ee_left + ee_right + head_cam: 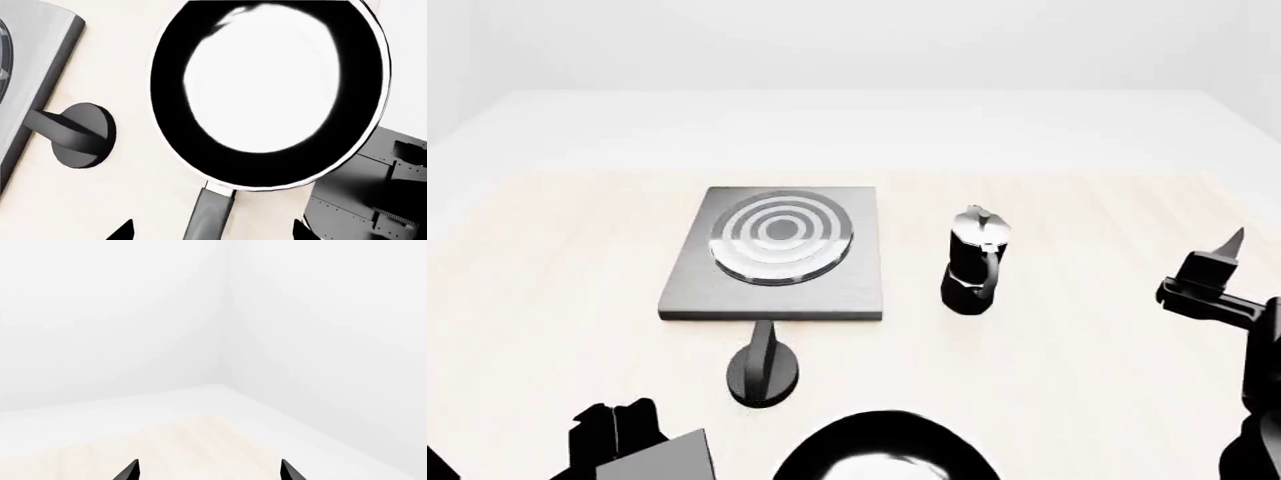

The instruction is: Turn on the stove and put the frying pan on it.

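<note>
The frying pan [267, 90] is round and black with a glossy pale inside, and it fills the left wrist view. Its dark-grey handle [210, 212] runs between the tips of my left gripper [213, 234], which is open and not touching it. In the head view only the frying pan's far rim [888, 445] shows, at the bottom edge. The stove [777, 250] lies beyond it, a dark-grey slab with ring coils, and its round black knob [763, 372] stands in front. My right gripper [1212, 265] hangs open and empty at the far right.
A black-and-silver moka pot [977, 260] stands right of the stove. The knob [83, 135] and the slab's edge [33, 75] lie beside the pan in the left wrist view, with dark robot parts [373, 190] on the other side. My right gripper [209, 472] faces bare table and white walls.
</note>
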Tool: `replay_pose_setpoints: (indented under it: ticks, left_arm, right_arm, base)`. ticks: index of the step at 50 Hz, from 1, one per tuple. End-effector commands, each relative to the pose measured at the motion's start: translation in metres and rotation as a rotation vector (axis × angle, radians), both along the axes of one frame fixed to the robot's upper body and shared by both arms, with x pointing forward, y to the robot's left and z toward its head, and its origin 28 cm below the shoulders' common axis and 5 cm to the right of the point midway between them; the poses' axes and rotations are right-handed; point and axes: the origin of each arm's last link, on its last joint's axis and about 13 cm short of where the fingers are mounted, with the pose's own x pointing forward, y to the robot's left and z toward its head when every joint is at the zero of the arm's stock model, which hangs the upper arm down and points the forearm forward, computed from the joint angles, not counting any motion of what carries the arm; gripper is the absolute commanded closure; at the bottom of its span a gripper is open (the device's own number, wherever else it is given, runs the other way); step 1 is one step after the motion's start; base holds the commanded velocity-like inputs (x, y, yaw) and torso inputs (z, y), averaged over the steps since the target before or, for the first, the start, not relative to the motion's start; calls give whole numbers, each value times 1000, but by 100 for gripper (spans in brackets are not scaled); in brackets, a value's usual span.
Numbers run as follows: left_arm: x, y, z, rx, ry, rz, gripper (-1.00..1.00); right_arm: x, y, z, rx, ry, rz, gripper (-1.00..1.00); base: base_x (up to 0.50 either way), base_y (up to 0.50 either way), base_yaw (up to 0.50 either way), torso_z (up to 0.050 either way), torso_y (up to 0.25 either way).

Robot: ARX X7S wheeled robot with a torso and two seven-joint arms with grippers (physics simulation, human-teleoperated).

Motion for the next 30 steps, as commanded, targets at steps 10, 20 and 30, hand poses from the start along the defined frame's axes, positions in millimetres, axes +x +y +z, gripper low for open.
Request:
replay_pose_setpoints:
  ticks: [10,20,30]
  left_arm:
    - [10,6,-9,39,26,89,-100]
    - [11,6,-11,42,27,89,-100]
    - [18,8,-19,42,42,105,-100]
  right_arm:
    - [-1,-3,-2,34,2,-4,-100]
    - [-1,-2,-3,37,0,0,-100]
    - [-1,-1,-2,34,-8,4,-100]
  base:
    - [0,0,0,0,0]
    - [0,0,0,0,0]
    - [0,0,0,0,0]
